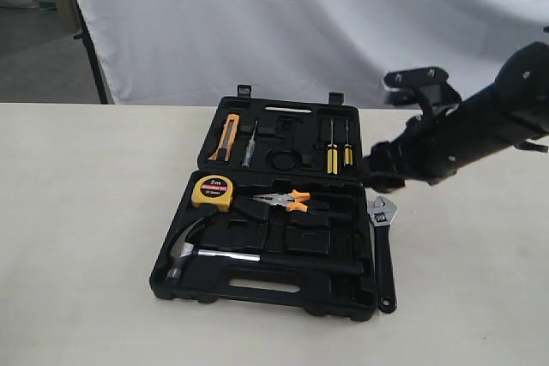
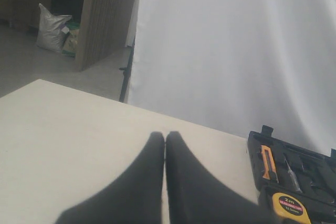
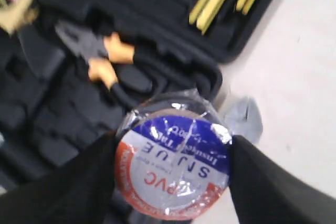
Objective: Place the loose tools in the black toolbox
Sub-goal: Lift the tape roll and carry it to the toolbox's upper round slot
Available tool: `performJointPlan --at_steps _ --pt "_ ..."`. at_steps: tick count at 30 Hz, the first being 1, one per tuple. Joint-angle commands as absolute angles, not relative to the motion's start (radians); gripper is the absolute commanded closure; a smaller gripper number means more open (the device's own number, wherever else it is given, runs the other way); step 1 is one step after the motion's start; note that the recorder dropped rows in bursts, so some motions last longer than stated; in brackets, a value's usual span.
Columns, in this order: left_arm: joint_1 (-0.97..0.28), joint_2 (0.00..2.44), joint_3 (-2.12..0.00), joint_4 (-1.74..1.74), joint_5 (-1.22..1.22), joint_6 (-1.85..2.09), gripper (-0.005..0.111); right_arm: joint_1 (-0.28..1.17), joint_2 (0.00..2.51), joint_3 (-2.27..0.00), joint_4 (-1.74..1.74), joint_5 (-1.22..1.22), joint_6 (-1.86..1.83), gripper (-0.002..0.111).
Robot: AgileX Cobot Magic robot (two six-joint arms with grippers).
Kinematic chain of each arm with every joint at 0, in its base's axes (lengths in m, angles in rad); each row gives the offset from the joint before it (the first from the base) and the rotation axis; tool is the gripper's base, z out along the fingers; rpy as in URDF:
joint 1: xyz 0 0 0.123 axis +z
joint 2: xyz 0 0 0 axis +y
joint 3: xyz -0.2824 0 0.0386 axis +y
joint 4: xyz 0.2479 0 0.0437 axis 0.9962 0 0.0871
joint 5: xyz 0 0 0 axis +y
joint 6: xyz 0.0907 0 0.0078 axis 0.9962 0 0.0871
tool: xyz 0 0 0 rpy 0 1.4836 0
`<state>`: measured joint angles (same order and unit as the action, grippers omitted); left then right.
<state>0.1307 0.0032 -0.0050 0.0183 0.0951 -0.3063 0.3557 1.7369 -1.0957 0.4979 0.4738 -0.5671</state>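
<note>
The tape roll [image 3: 173, 163] is clamped in the right gripper [image 3: 173, 179] over the open toolbox's [image 1: 257, 287] edge, apparently for lowering into a recess, while the hammer [image 1: 214, 250] is seated inside, the wrench [image 1: 383, 250] is found on the table [image 1: 86, 212] just beside it, and the left gripper [image 2: 165, 174] is closed on nothing.

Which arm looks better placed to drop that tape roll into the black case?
Right. The right tool grips the PVC tape roll at the black toolbox's edge. The left tool is shut, empty, out over the table beside the case.
</note>
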Motion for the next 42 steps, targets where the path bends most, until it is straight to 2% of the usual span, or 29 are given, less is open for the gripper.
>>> performJointPlan --at_steps 1,11,21,42 --pt "0.156 0.0 -0.008 0.023 0.088 -0.311 0.106 0.372 1.75 -1.171 0.628 0.384 -0.563 0.109" --pt "0.156 0.0 -0.008 0.023 0.088 -0.311 0.106 0.551 2.02 -1.446 0.588 0.352 -0.639 0.109" --pt "0.156 0.0 -0.008 0.023 0.088 -0.311 0.106 0.554 2.337 -1.837 0.374 0.504 -0.534 0.109" --pt "0.156 0.0 -0.008 0.023 0.088 -0.311 0.106 0.531 2.426 -1.859 0.333 0.456 -0.47 0.108"
